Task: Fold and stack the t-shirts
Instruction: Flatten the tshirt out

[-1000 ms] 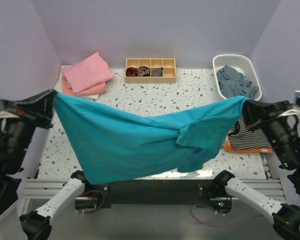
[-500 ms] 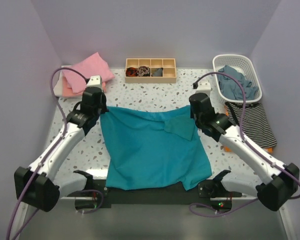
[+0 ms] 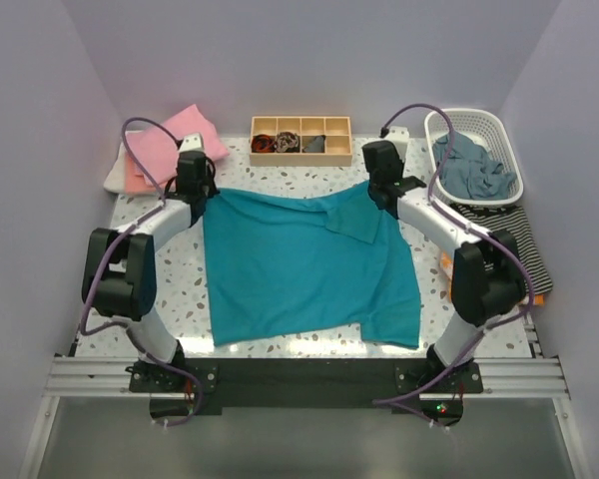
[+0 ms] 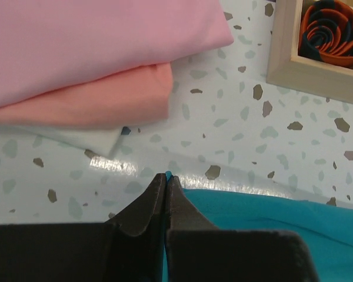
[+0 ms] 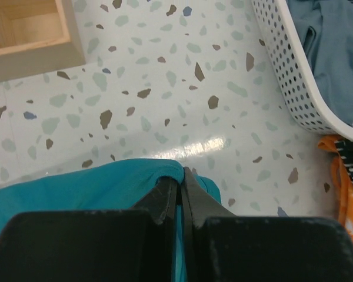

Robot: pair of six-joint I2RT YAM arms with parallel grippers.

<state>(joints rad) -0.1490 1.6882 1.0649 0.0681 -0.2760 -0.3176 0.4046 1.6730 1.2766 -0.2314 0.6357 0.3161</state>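
The teal-blue t-shirt point(image 3: 304, 264) is being laid on the speckled table, its far edge still held up, one sleeve folded over near its top right. My left gripper point(image 3: 196, 192) is shut on its far left corner point(image 4: 235, 205), a little above the table. My right gripper point(image 3: 383, 190) is shut on its far right corner point(image 5: 106, 185). A stack of folded shirts, pink point(image 3: 175, 145) over peach point(image 4: 94, 100) over white point(image 4: 82, 138), sits at the far left, just beyond my left gripper point(image 4: 166, 176). My right gripper point(image 5: 181, 173) pinches a fold of teal cloth.
A wooden divided box point(image 3: 300, 139) stands at the back centre. A white basket point(image 3: 474, 150) with grey-blue cloth stands at the back right. Striped and orange garments point(image 3: 514, 249) lie at the right edge. The side walls are close.
Both arms have carried the teal shirt from hanging stretched in the air down and away onto the table, where its far edge is still held up.
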